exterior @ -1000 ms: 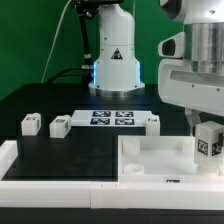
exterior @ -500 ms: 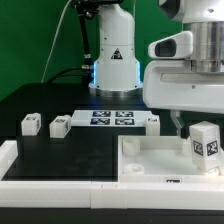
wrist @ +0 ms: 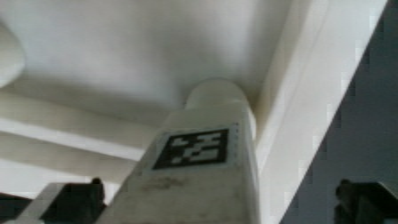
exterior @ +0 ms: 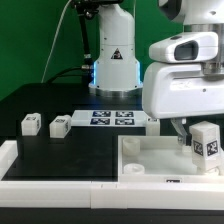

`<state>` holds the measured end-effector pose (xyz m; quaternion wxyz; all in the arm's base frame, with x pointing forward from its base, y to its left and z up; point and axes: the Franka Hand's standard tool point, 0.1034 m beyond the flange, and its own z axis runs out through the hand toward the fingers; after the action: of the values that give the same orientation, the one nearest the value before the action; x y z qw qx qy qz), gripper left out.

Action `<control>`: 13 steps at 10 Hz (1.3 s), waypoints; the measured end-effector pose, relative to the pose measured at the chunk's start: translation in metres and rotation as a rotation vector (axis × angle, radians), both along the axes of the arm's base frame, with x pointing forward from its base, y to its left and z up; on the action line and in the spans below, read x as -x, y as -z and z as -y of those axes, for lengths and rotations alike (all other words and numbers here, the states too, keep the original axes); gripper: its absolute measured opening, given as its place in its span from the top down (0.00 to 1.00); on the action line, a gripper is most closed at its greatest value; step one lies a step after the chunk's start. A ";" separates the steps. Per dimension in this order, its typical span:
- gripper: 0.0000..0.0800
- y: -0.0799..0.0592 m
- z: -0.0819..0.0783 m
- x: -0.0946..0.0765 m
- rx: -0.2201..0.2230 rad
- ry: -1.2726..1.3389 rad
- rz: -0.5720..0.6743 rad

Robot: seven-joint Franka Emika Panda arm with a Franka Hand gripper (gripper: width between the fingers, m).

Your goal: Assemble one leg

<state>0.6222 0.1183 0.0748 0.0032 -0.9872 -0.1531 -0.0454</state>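
A leg, a white blocky peg with a black-and-white tag, stands upright at the right corner of the large flat white square piece. My gripper hangs just above and behind it. In the wrist view the leg fills the middle, rising from the piece's corner. My gripper is open, with both dark fingertips well clear of the leg's sides. Three more legs lie on the black table: two at the exterior view's left and one by the marker board.
The marker board lies at mid table in front of the robot base. A white raised border runs along the table's front and left edge. Black table surface lies between the loose legs and the square piece.
My gripper was around the leg one second ago. It has let go and turned in place, and the leg now stands alone in the corner.
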 end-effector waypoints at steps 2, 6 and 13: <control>0.32 0.001 0.000 0.000 0.001 -0.004 -0.001; 0.64 0.001 -0.002 0.000 -0.020 0.188 -0.001; 0.64 0.004 -0.004 0.001 -0.107 1.253 -0.010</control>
<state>0.6217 0.1224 0.0713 0.0261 -0.8881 0.4570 -0.0417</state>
